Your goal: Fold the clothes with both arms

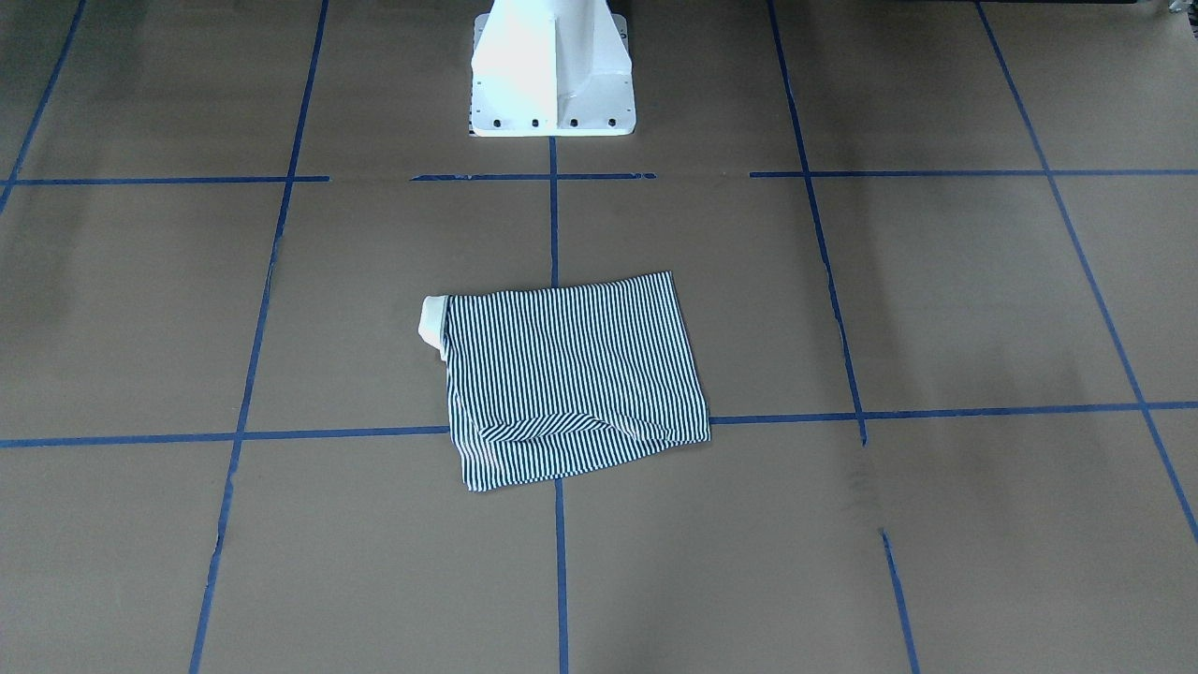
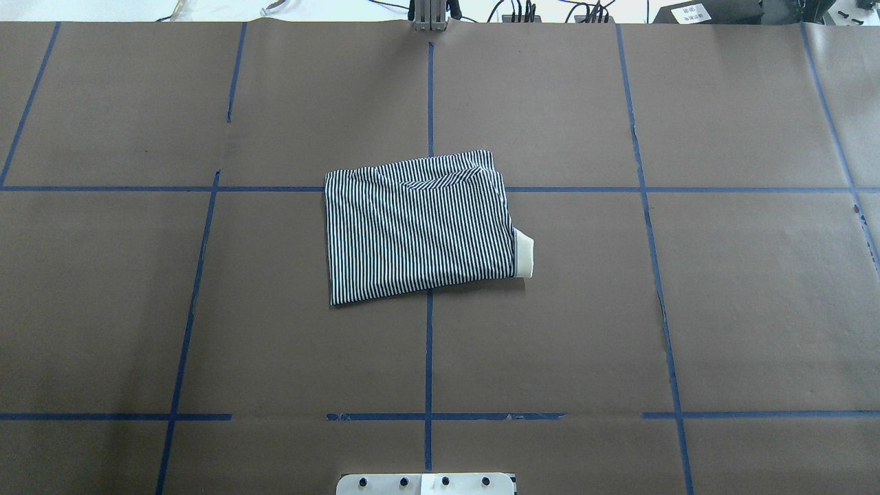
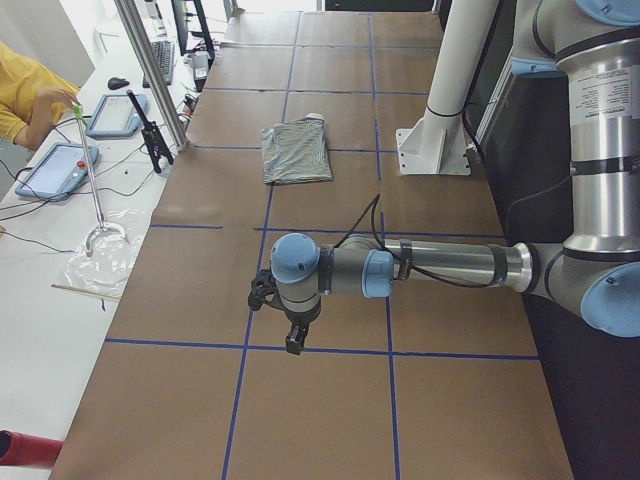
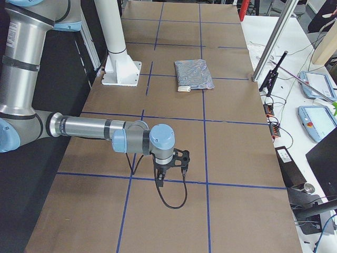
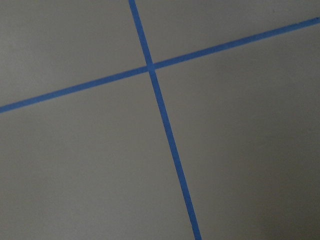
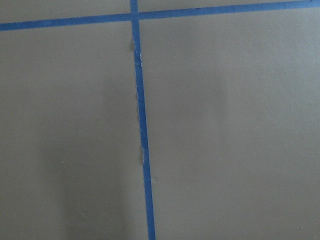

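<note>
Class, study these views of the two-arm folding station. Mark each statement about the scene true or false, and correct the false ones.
1. The striped shirt lies folded on the table. True.
2. Its cream collar pokes out at one edge. True.
3. An end effector grips the shirt. False: the left end effector and the right end effector hang over bare table, away from it.
4. The table's grid lines are red. False: the tape lines are blue.
5. The pedestal stands on the shirt. False: the white pedestal stands apart from it.
</note>
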`<state>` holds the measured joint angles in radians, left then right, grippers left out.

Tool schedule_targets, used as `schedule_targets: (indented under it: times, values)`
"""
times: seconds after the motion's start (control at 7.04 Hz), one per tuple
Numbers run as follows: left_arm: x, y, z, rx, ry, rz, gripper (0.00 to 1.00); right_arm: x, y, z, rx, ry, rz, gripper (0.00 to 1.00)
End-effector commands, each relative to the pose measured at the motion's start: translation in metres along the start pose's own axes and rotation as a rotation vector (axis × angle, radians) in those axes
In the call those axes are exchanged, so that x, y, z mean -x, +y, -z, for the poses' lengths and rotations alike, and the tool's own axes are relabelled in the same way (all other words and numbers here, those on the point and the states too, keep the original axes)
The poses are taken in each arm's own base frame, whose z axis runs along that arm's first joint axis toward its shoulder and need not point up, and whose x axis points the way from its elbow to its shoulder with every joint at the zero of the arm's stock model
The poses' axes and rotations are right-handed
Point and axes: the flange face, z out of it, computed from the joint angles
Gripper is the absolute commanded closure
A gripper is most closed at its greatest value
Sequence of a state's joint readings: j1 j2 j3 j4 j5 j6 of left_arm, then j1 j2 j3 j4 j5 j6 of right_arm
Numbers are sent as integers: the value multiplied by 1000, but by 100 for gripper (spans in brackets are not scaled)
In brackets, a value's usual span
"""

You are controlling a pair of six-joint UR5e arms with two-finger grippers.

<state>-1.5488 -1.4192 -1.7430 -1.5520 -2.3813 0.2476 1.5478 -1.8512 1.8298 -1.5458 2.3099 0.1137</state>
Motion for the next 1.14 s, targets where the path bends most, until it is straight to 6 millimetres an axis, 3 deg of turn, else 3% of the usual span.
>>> schedule_targets:
  times: [0.0, 0.99]
  values:
    - [-4, -4, 7, -8, 4, -16, 0, 2, -1, 2, 7, 21, -2, 0]
    - [-4, -2, 8, -12, -9, -21, 0, 3, -3, 2, 8, 22, -1, 0]
